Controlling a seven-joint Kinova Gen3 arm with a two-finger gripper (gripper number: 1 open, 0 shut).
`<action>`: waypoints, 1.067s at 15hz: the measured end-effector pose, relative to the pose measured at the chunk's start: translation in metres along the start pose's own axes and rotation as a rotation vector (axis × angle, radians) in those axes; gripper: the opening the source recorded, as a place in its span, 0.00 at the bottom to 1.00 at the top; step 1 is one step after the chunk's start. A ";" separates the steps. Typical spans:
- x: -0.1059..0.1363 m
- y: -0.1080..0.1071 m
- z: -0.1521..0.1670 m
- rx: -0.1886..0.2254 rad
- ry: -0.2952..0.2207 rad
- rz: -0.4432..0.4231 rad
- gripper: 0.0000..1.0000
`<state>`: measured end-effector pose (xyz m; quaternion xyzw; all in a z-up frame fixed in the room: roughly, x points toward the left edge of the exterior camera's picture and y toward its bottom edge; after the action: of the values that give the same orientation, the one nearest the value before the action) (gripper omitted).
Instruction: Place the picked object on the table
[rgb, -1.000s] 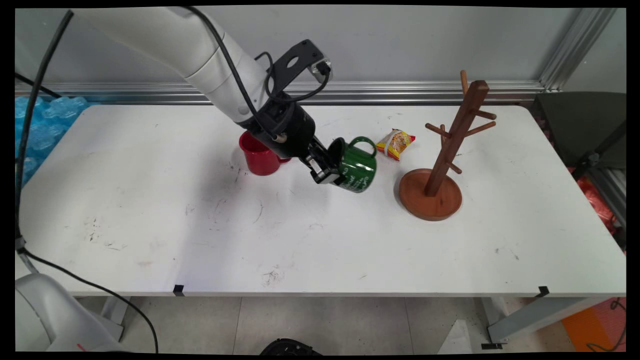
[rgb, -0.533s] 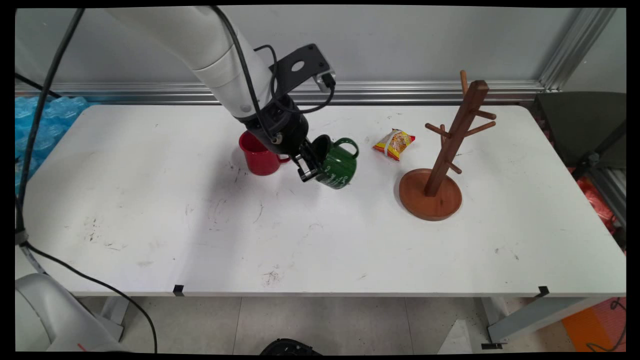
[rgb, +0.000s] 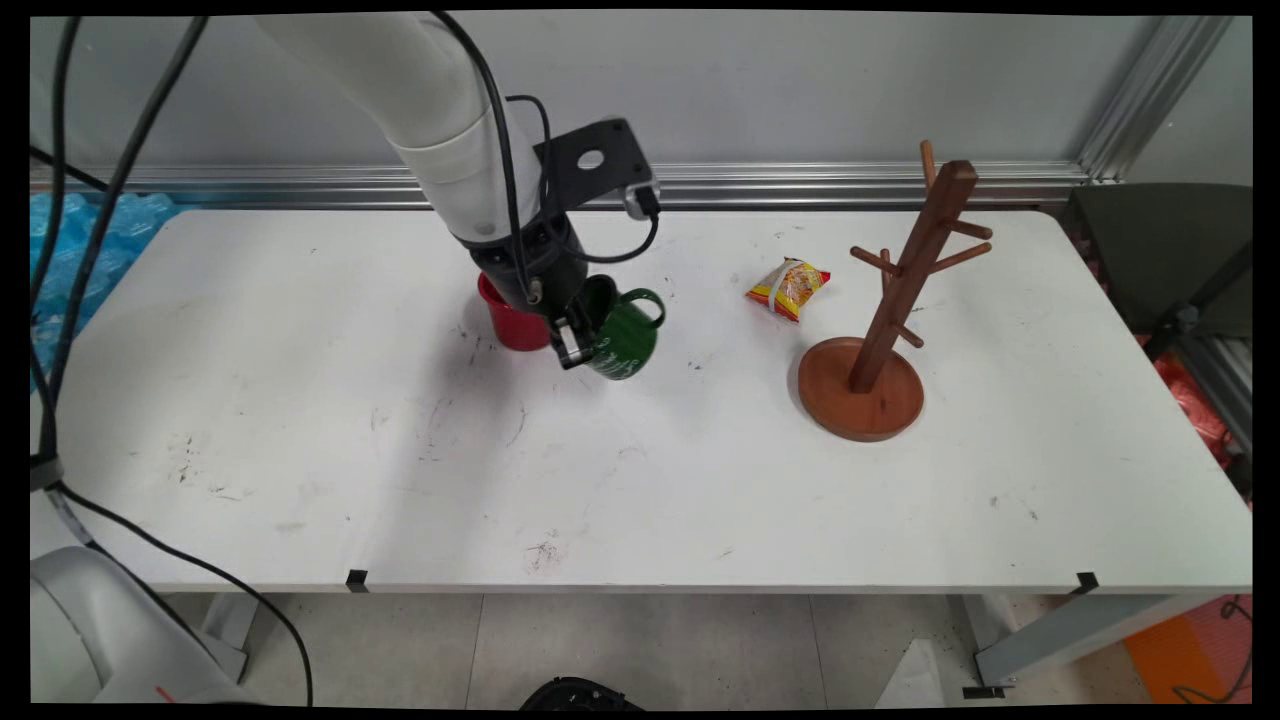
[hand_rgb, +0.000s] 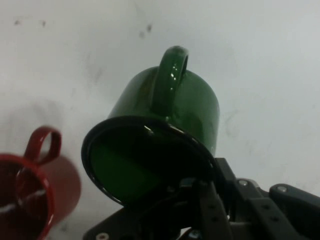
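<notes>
Gripper clamped on green mug at its rim, one finger inside the mouth, one outside; jaws nearly closed, only the mug wall between them. Mug tilted, mouth toward the arm, handle up and to the right in main view, white lettering on its side. Lifted well above white table, clear of the surface. Positioned around the middle of the table, toward the back.

Red mug upright on table just beside the green one, to its left, partly hidden behind the wrist; touching or not — cannot tell.

In hand view: green mug fills centre, dark rim toward camera, handle on top, black linkage of gripper rising to the rim at lower edge. Red mug at lower left, handle pointing up.

Yellow-red snack packet lying flat, right of green mug, well apart. Wooden mug tree further right on round base, pegs bare. Black cables hanging from arm at left.
</notes>
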<state>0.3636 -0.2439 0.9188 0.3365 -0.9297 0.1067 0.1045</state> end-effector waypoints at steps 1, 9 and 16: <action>0.000 0.000 0.002 0.009 -0.019 0.004 0.00; -0.007 -0.001 0.021 0.060 -0.168 0.023 0.00; -0.011 0.001 0.039 0.068 -0.248 0.021 0.00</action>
<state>0.3670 -0.2472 0.8783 0.3408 -0.9348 0.0970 -0.0238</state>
